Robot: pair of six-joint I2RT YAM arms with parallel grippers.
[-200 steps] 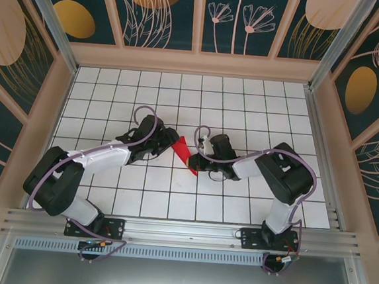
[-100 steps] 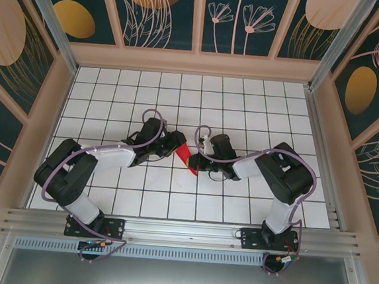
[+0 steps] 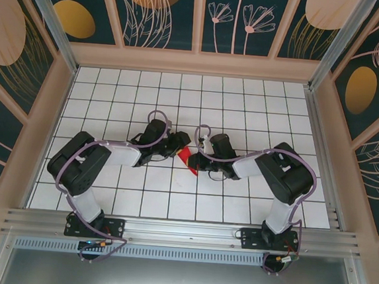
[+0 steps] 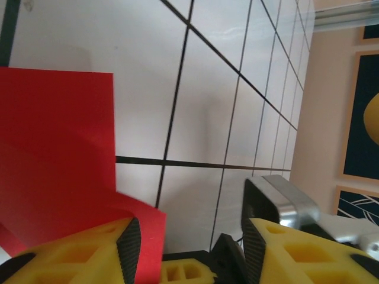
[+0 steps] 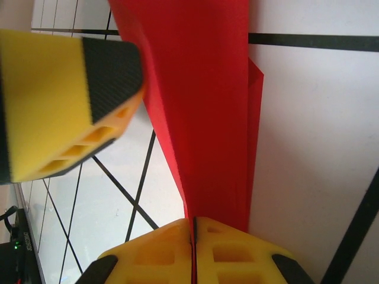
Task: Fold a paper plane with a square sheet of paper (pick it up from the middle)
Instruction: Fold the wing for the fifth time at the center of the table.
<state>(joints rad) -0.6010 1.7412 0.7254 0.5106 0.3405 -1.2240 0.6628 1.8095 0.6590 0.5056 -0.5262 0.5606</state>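
From above, mostly buried between left end effector [image 3: 181, 141] and right end effector [image 3: 196, 159]: red paper [image 3: 185, 156], folds too small to tell. At left wrist, cropped by picture's left edge, lower part behind yellow finger [image 4: 89, 251]. At right wrist, cropped at top, lower end swallowed by pinched fingers [image 5: 154, 251].

Overhead; wrist close-ups, shared red paper [image 5: 201, 106]

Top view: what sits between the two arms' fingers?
The red paper, in the top view: right fingers pinch it, left fingers stand open at its other side.
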